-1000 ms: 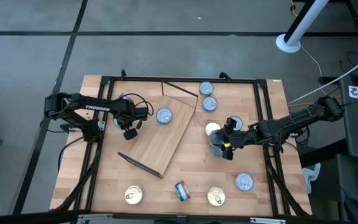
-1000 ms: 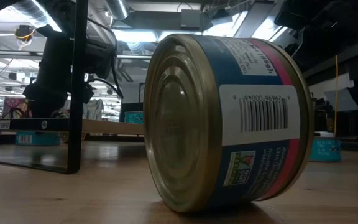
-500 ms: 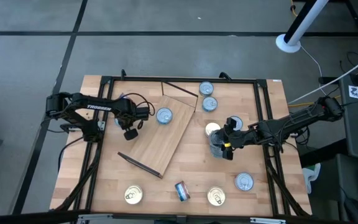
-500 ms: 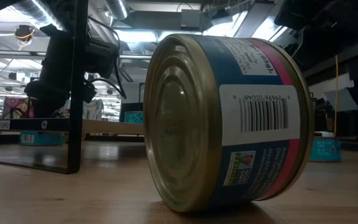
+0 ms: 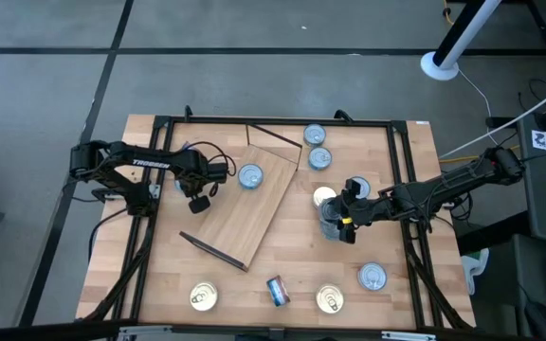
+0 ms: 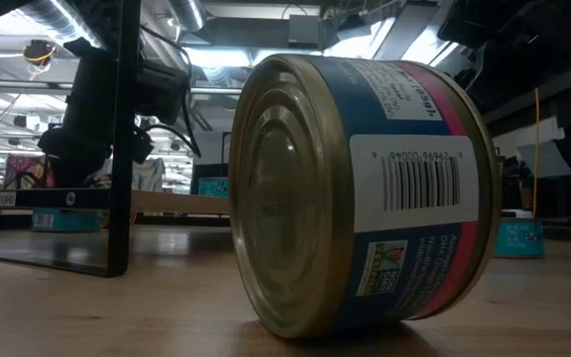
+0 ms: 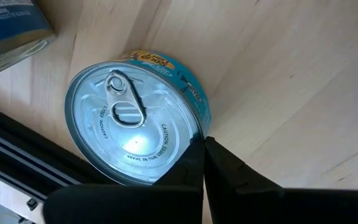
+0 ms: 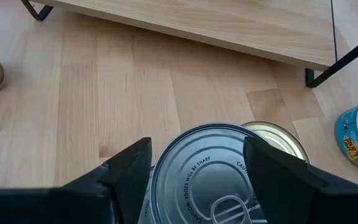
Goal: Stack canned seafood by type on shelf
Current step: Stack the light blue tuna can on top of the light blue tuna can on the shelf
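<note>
Two grippers busy: right gripper (image 5: 335, 225) fingers wide, straddling a silver-topped tin (image 8: 211, 180) on the counter (image 5: 387, 180), ready to grasp; left gripper (image 5: 197, 202) fingers shut, empty, by the shelf (image 5: 249, 208) edge.

High view: we see the left arm reach in from the left edge of the frame toward centre, its left gripper (image 5: 197, 203) left of centre, fingers (image 7: 219, 163) pressed together. The right arm enters from the right edge, stretched leftward, and its right gripper (image 5: 333, 224) sits right of centre. Its fingers (image 8: 132, 163) stand wide, one on each side of a silver-topped can (image 8: 207, 171).
</note>
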`<state>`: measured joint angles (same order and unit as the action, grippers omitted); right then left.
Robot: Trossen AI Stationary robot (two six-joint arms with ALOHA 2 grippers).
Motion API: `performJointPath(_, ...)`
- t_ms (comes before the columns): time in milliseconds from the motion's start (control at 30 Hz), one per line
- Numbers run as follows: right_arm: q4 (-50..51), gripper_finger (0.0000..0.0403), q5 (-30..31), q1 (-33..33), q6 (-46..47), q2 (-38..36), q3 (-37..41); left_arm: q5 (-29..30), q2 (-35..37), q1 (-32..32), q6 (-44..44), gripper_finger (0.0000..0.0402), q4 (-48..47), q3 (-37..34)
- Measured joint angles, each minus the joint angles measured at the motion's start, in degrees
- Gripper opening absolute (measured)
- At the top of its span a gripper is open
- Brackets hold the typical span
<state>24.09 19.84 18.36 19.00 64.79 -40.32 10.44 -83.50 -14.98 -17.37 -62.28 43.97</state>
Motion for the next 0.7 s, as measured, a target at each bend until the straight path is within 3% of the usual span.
performJointPath(700, 0.0, 0.0252, 0.0, 0.0, 0.0, 0.0, 0.0, -0.2, 0.1, 0.0, -0.1, 0.0000, -3.1, 5.8)
